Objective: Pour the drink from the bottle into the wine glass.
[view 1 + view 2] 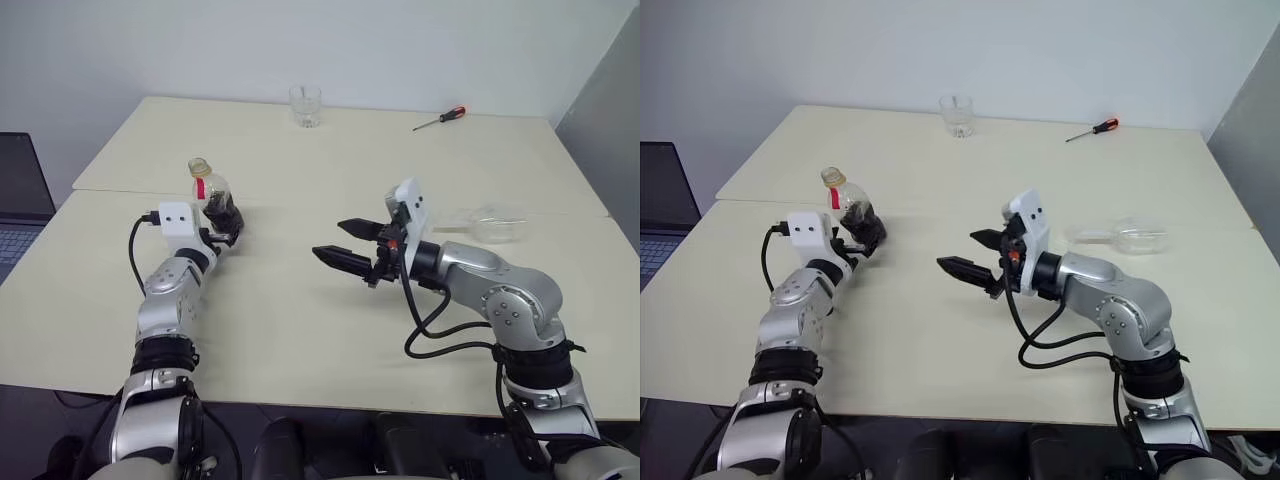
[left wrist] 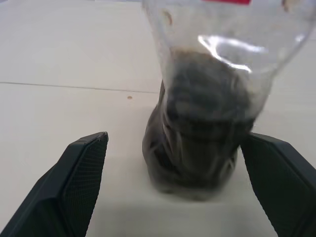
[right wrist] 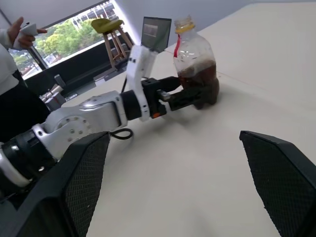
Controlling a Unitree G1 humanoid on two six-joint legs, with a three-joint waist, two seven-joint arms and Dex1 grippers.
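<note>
**Bottle upright on the table between spread left fingers**

The bottle (image 1: 212,197) stands upright on the pale table (image 1: 300,320), on the robot's left side, just in front of the seam where the two tabletops meet. Its cap is off, a red label strip runs down from the neck, and the drink (image 2: 200,133) fills only the lower part of the clear body (dark brown, almost black from close up). The left gripper (image 2: 180,197) sits at the base of the bottle with its fingers (image 2: 81,173) spread wide, one on each side. In the left wrist view one finger stands clear of the bottle with bare table between them, while the other lies right at its edge; whether that one touches I cannot tell.

The right gripper (image 1: 345,245) hangs above the middle of the table, well apart from the bottle, pointing toward the robot's left, its fingers (image 1: 342,261) also spread and holding nothing.

The wine glass (image 1: 490,222) lies on its side on the right part of the table, beyond the right arm, bowl to the right and stem to the left. A short clear tumbler (image 1: 305,105) stands near the far edge, and a screwdriver (image 1: 440,119) with a red handle lies farther right along it. A laptop (image 1: 20,195) is at the left, off the table. In the right wrist view a person (image 3: 15,74) stands in the background, one hand raised.
</note>
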